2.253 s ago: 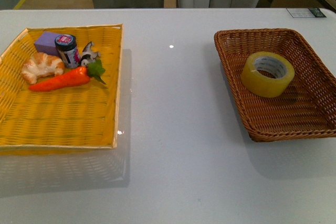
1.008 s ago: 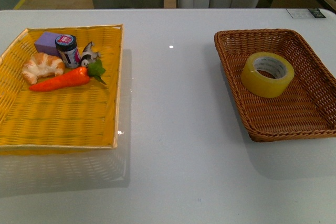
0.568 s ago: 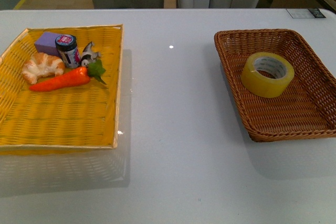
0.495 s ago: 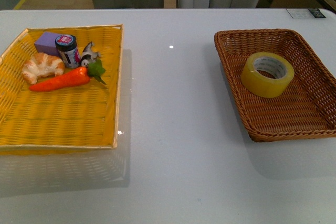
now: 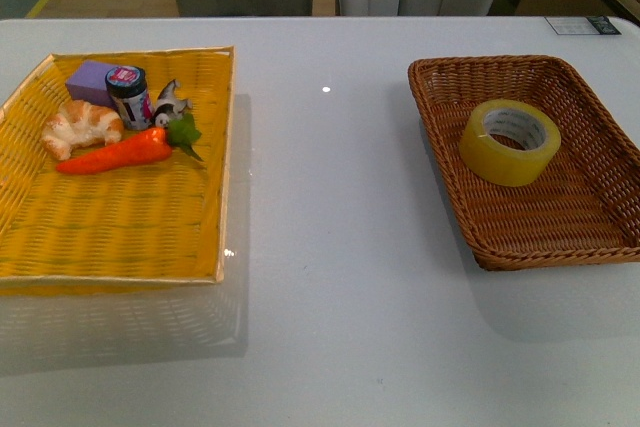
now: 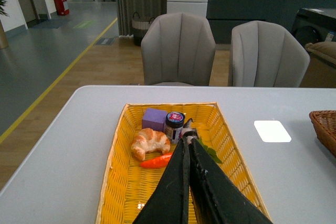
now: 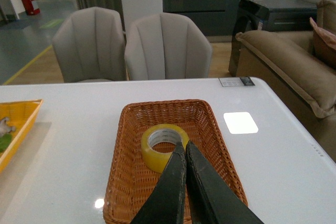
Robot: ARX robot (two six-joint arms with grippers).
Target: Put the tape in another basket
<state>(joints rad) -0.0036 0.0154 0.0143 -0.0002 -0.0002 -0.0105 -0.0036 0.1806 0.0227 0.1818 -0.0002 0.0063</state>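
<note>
The tape [image 5: 510, 140] is a yellowish roll with a white core, lying flat in the dark brown wicker basket [image 5: 600, 217] on the table's right side. In the right wrist view the tape [image 7: 160, 145] lies just beyond my right gripper [image 7: 184, 144], which is shut with nothing in it and held up short of the basket [image 7: 126, 182]. My left gripper [image 6: 187, 139] is shut and empty, held up short of the yellow tray [image 6: 121, 192]. Neither arm shows in the front view.
The yellow woven tray [image 5: 120, 237] on the left holds a croissant [image 5: 80, 125], a carrot [image 5: 118, 152], a small jar [image 5: 128, 95] and a purple box [image 5: 90, 79]. White table [image 5: 330, 227] lies between tray and basket. Grey chairs [image 6: 178, 51] stand behind.
</note>
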